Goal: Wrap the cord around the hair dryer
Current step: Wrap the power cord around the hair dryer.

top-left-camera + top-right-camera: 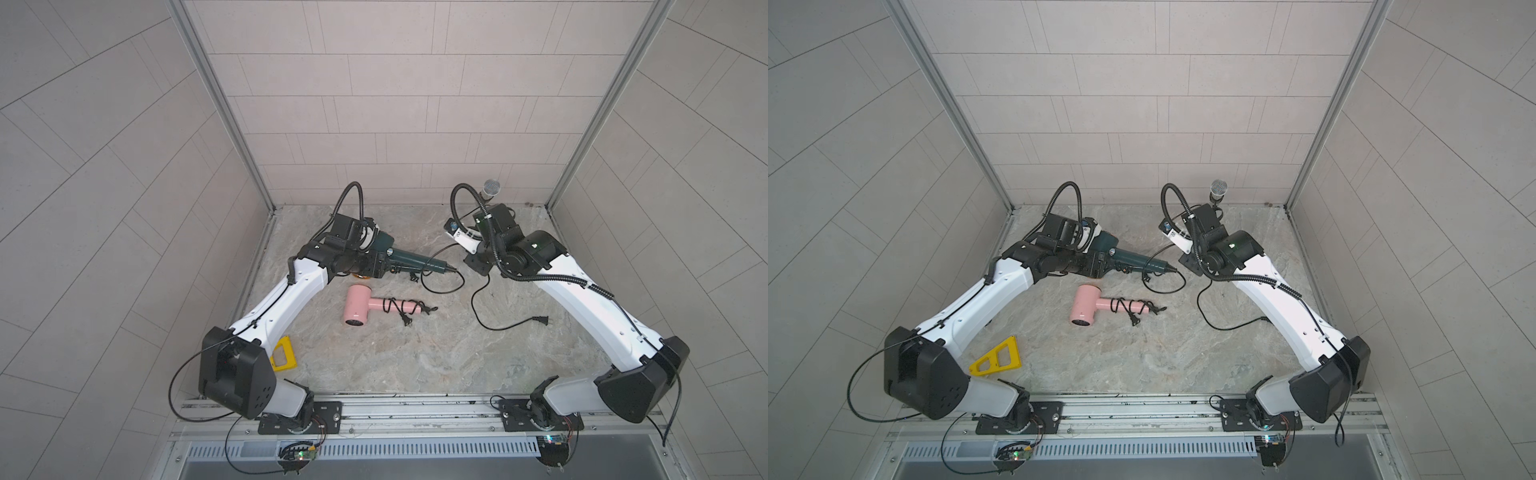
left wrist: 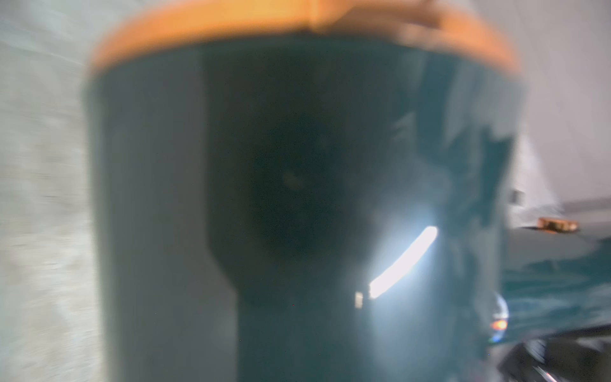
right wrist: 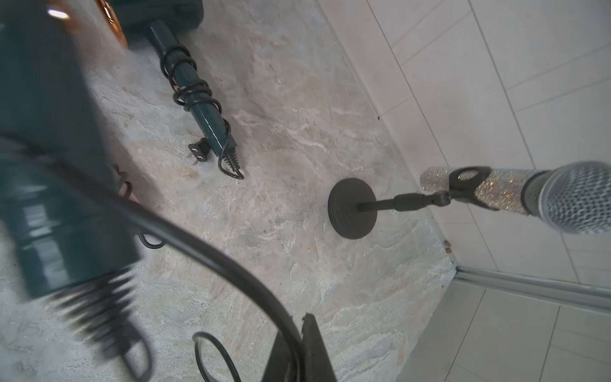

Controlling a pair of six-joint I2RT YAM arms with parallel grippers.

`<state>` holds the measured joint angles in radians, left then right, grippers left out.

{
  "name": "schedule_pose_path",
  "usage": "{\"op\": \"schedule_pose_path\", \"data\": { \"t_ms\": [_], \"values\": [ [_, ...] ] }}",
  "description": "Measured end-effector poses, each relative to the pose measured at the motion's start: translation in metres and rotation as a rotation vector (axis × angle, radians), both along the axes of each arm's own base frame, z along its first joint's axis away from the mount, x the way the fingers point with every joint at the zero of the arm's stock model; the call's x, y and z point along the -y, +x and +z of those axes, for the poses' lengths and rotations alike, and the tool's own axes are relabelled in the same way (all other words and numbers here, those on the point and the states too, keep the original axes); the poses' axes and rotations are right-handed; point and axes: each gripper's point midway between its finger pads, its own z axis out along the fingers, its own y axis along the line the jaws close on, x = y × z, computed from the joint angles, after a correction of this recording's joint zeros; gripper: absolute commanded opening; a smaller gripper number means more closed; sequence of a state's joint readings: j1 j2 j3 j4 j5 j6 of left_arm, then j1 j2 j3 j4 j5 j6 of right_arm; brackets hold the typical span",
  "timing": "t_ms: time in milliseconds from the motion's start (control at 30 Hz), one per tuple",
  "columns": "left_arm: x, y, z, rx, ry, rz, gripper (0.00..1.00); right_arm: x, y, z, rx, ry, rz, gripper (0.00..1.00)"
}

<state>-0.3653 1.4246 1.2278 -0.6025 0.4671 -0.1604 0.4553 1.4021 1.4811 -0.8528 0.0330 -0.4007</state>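
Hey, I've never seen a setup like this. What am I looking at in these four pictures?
Two robot arms reach over a table. Two pictures look down from overhead; the other two come from cameras on each arm's wrist. The left hand holds a teal dryer off the table; the right hand pinches its cord. On the table: a pink dryer and a second teal dryer, both already wrapped, plus a microphone on a stand.

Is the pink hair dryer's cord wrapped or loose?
Wrapped: the cord coils around the handle of the pink hair dryer; its plug lies beside.
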Motion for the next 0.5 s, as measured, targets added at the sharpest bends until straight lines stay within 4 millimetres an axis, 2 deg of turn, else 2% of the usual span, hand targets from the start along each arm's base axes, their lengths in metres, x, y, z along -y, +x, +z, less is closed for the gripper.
{"op": "schedule_pose_path", "data": {
  "t_ms": [100,200,367,500],
  "values": [
    [0.01,-0.012,0.008,-0.034,-0.195,-0.025,0.0,0.012,0.009,-0.018,-0.041,0.102,-0.06,0.0],
    [0.014,-0.007,0.019,-0.033,-0.391,0.012,0.0,0.011,0.013,-0.033,-0.083,0.212,-0.088,0.0],
    [0.023,0.014,0.048,-0.015,-0.643,0.07,0.0,-0.005,0.015,-0.046,-0.133,0.389,-0.1,0.0],
    [0.024,0.034,0.072,0.024,-0.764,0.14,0.0,-0.017,0.01,-0.068,-0.174,0.492,-0.109,0.0]
  ]
}}
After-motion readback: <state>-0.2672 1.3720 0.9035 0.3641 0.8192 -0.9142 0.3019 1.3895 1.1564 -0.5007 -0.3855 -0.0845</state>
